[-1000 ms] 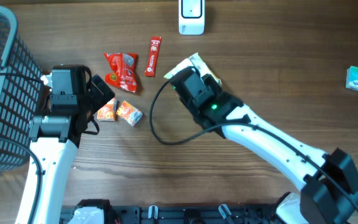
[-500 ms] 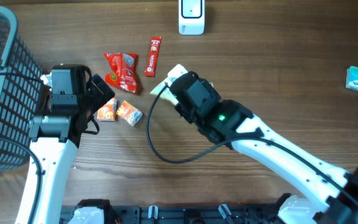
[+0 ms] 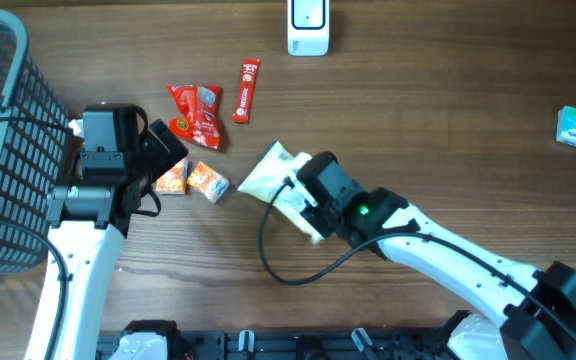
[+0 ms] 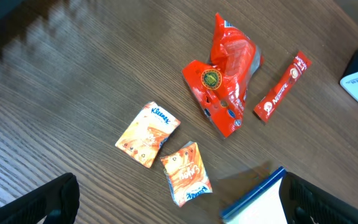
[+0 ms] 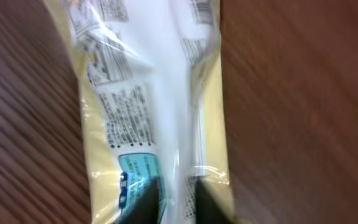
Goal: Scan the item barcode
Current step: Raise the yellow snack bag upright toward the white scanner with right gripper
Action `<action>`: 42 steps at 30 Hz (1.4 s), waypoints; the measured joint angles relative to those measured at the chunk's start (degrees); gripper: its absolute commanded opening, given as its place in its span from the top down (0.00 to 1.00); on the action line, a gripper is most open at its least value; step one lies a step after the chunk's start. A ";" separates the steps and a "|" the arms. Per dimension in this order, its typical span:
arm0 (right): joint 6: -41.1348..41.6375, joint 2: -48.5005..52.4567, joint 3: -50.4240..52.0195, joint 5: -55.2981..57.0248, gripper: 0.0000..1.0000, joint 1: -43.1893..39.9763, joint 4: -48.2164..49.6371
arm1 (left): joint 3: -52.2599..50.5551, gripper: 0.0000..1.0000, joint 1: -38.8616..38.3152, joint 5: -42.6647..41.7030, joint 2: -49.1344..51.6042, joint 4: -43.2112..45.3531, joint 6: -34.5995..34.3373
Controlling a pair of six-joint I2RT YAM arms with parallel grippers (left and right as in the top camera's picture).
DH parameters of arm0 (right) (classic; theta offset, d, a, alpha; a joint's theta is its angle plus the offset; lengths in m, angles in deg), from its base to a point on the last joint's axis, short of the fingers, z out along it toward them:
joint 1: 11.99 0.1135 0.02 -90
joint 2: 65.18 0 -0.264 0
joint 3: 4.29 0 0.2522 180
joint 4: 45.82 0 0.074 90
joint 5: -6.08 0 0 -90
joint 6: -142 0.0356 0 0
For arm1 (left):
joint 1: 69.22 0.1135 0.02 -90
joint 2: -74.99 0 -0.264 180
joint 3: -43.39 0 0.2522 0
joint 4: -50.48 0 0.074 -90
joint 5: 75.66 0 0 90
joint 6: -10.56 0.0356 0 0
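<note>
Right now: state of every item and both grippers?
Left gripper: open, empty.
Right gripper: over one end of the pale yellow plastic packet; open or shut unclear.
Packet: just above the wooden table.
Red crumpled snack bag: lying free.
Red stick sachet: lying free.
Two orange tissue packs: flat, side by side.
Small teal box: alone, far right.
White scanner: at far edge.

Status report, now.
Left fingers open, empty. Right fingers at the pale packet, grip unclear. Packet just above the table, short of the scanner. Red stick beside the path.
</note>
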 measured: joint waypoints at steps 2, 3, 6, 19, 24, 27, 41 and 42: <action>0.02 0.00 0.61 0.00 0.01 -0.85 1.03 | 0.00 0.00 0.00 0.00 0.00 0.00 0.00; 0.00 0.00 0.61 0.00 0.01 -1.20 1.75 | 0.00 0.00 0.00 0.00 0.00 0.00 0.00; -0.22 0.02 0.63 -0.09 0.04 -1.97 3.93 | 0.00 0.00 0.00 0.00 0.00 0.00 0.00; -4.79 12.24 0.59 -8.20 0.01 -2.64 9.31 | 0.00 0.00 0.00 0.02 0.00 0.00 0.00; -5.88 14.10 -0.31 -8.17 0.78 -2.67 12.09 | 0.00 0.00 0.00 0.00 0.00 0.00 0.00; -5.77 14.29 -0.59 -7.98 0.96 -2.67 13.35 | 0.00 0.00 0.00 0.00 0.00 0.00 0.00; -5.53 14.78 -0.90 16.76 0.96 -2.14 16.33 | 0.00 0.00 0.00 0.00 0.00 0.00 0.00; -5.57 14.84 -0.90 18.18 0.96 -2.14 16.55 | 0.00 0.00 0.00 0.00 0.00 0.00 0.00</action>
